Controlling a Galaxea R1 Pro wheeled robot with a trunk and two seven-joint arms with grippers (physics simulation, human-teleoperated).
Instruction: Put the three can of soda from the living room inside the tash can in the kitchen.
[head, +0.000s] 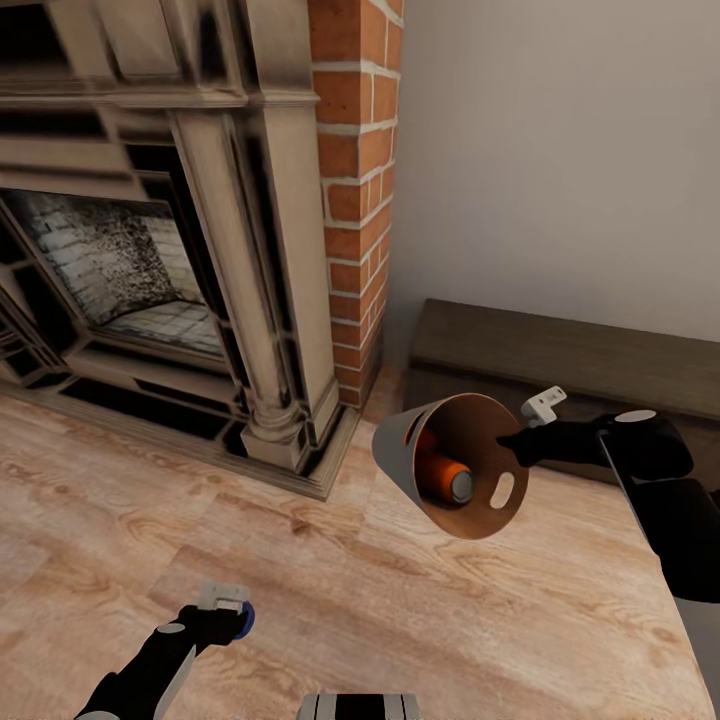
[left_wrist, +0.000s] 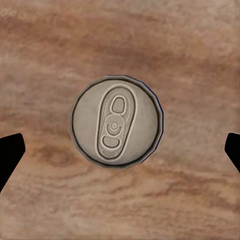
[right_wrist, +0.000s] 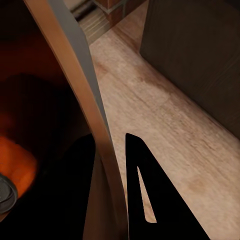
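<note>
Overhead first, the head view looks down on a wood floor (head: 250, 560) in front of a fireplace (head: 150, 260) with a brick column (head: 355, 190) at its right side and a plain wall beyond. A low dark cabinet (head: 570, 355) stands against that wall. The right gripper (head: 522, 443) holds the bin (head: 450, 465) by its rim, clear of the floor and tipped on its side so the brown-orange inside faces the camera. An orange can (head: 445, 478) lies inside the bin, silver end outward; a second patch of orange shows behind it, too hidden to say what it is. Low at the left, the left gripper (head: 225, 612) hangs over the floor with the blue can (head: 246, 620) just at its tip; whether it touches the can I cannot tell from this angle.

Next, the left wrist view looks straight down on the blue can's (left_wrist: 116, 121) silver top with its pull tab, standing upright on the floor. The two dark fingertips (left_wrist: 10, 155) sit wide apart at either edge, clear of the can, so this claw is spread and grips nothing.

Last, the right wrist view shows the bin's grey wall (right_wrist: 82, 95) running between the two dark fingers (right_wrist: 150, 200), one inside and one outside, clamped on the rim. The orange can (right_wrist: 15, 170) lies within, partly in shadow.
</note>
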